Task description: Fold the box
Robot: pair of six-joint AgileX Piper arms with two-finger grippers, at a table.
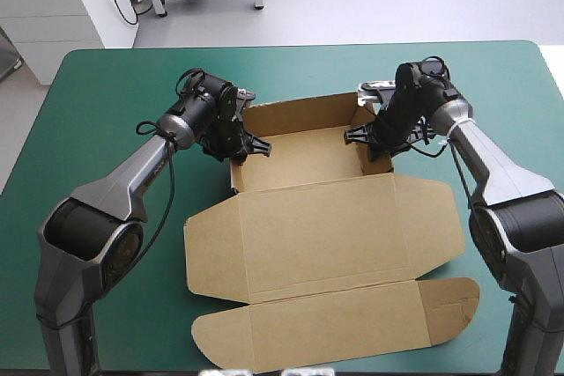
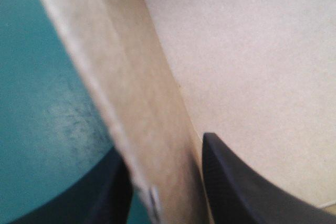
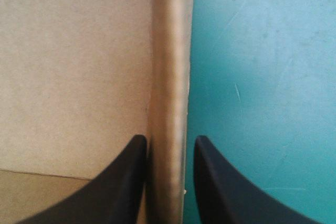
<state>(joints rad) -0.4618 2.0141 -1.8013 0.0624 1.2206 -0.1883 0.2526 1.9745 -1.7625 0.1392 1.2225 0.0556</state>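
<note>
One brown box point(image 1: 326, 226) lies at the middle of the desk point(image 1: 115, 85). It is an open tray with three walls raised: left, far and right. Its lid lies flat on the near side of the tray, and the lid's outermost flap reaches close to the desk's near edge. Two hands work it, one at each side wall. The left hand point(image 1: 240, 143) straddles the box's left wall, with one black finger outside it over the cover and the other inside the tray, half open around the board point(image 2: 131, 77). The right hand point(image 1: 374, 134) stands open around the box's right wall point(image 3: 168, 77) in the same way, straddling its top edge. The teal-green cover point(image 3: 262, 77) lies bare in broad bands to the left, right and far side of the box, leaving open room outside each side wall. The tray's floor between the two hands is bare board.
</note>
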